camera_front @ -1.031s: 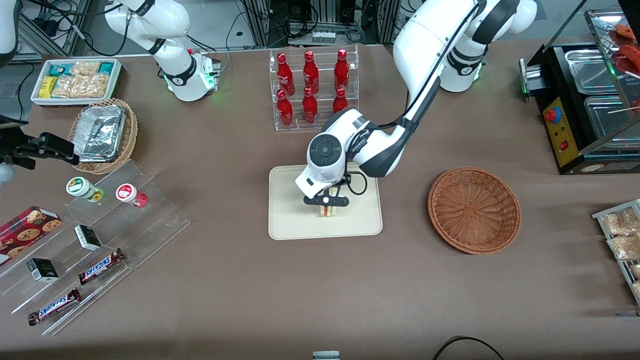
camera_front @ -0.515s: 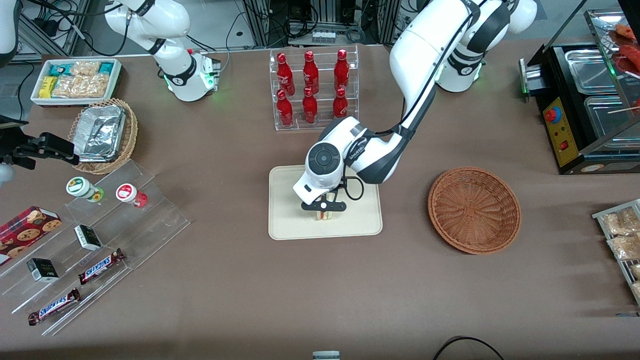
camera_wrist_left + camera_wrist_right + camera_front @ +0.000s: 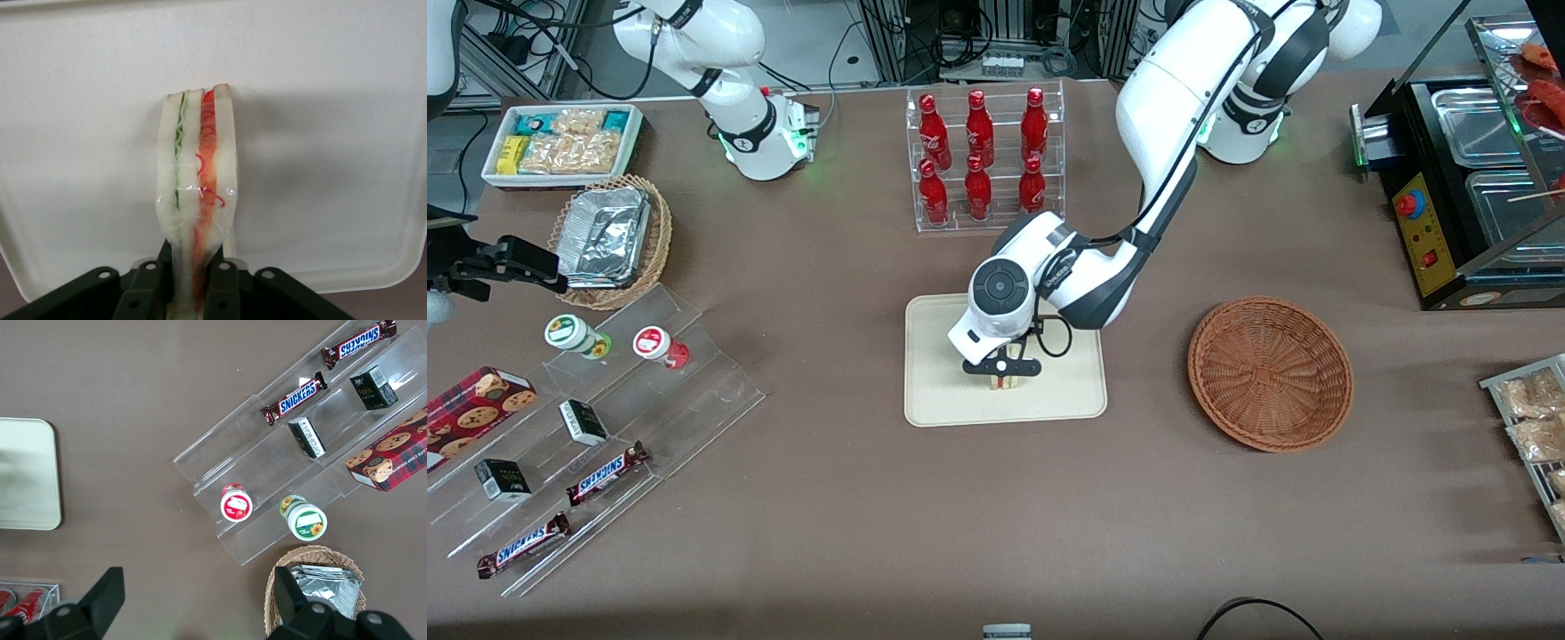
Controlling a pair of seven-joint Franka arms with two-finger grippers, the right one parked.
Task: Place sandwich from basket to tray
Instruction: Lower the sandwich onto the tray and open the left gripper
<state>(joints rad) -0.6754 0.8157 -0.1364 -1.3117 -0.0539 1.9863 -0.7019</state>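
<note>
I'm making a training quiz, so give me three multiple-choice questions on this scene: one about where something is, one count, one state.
1. Where is the sandwich?
A. in the basket
B. over the tray
C. on the bottle rack

2. How many red bottles stand in the rack?
A. four
B. six
C. eight

3. What is the hand doing?
A. gripping the sandwich
B. hanging open over the basket
C. resting on the bare table

Answers: 1 B, the tray lies beneath it and the basket holds nothing; 2 B, two rows of three; 3 A, the fingers pinch the wrapped wedge.
</note>
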